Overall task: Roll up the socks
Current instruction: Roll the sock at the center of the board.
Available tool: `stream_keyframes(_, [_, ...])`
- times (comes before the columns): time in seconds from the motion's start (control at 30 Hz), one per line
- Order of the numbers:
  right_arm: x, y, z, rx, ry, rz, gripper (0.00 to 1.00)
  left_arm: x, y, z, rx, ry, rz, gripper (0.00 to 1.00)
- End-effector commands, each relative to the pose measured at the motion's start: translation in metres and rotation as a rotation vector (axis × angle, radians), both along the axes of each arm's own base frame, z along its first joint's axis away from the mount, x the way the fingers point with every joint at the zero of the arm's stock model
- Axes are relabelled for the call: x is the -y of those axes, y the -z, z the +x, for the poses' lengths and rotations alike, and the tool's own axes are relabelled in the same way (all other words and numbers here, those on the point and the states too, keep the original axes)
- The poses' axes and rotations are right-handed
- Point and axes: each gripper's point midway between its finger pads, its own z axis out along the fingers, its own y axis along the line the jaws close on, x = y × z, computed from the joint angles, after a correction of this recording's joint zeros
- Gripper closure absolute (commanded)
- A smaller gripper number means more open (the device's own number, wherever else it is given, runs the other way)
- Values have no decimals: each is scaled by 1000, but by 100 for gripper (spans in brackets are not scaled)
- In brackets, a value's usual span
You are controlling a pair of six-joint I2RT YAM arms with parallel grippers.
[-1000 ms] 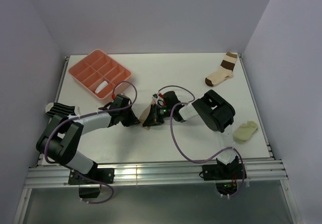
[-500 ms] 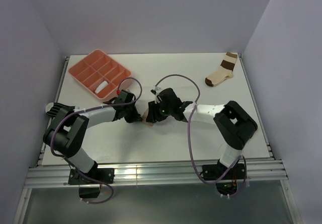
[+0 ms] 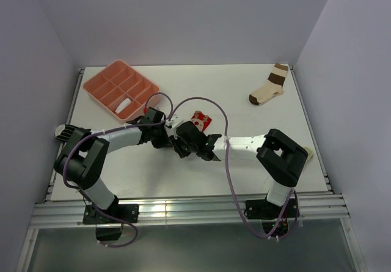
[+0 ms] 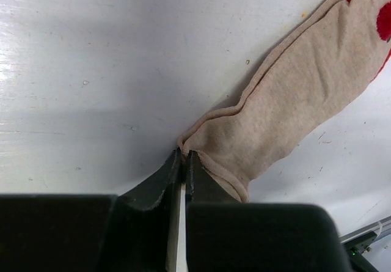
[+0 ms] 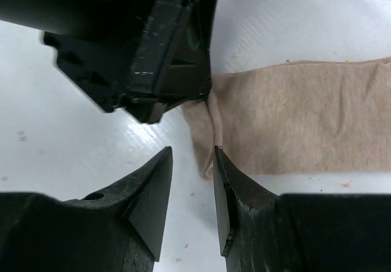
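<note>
Right gripper [image 5: 192,162] newly beside sock [image 4: 293,101], left gripper [image 4: 183,162].

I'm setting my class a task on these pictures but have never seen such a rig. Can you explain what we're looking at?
Two robot arms are bolted to a white table. One picture is from a fixed camera overhead; the other two come from cameras on each wrist. On the table lie a pink compartment tray, a cream sock with brown bands and a tan sock with a red end. The left pincer is shut on that sock's edge; the right pincer stands open beside it, holding nothing.
</note>
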Motion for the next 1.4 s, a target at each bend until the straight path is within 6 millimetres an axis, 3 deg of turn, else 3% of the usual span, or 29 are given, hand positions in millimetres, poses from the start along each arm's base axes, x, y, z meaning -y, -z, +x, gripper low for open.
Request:
stream_keyframes(0.0, [-10,-7,15,93,-9,-25,60,-33,42,-40,-159,31,176,93])
stream_keyframes(0.37, [-16,16,14,91,-21,-62,66,-32,42,-39,-166,32,180,93])
stream_keyframes(0.6, [-2,40,5,-13,28,-32,92,-30,34,-36,-143,13,163,91])
stream_keyframes(0.63, [1,41,3,-40,33,-12,98,-31,33,-37,-143,3,159,88])
stream_keyframes(0.7, [5,39,-2,-128,47,67,100,-29,23,-33,-111,-11,137,83])
stream_keyframes(0.9, [4,27,-18,-416,47,329,100,-28,-13,-27,-9,-88,60,47])
stream_keyframes(0.93, [2,18,-16,-474,39,403,100,-28,-15,-28,-9,-106,47,39])
stream_keyframes(1.0, [6,20,-19,-542,46,452,100,-28,-26,-29,26,-124,11,27])
stream_keyframes(1.03, [5,12,-12,-569,62,515,100,-28,-30,-29,34,-139,-6,25])
stream_keyframes(1.13, [3,6,-18,-679,54,608,100,-27,-38,-29,80,-154,-54,24])
stream_keyframes(1.2, [6,11,-22,-744,65,636,100,-25,-39,-31,88,-151,-77,29])
stream_keyframes(1.37, [11,23,-21,-837,135,671,100,-14,-26,-43,51,-115,-130,35])
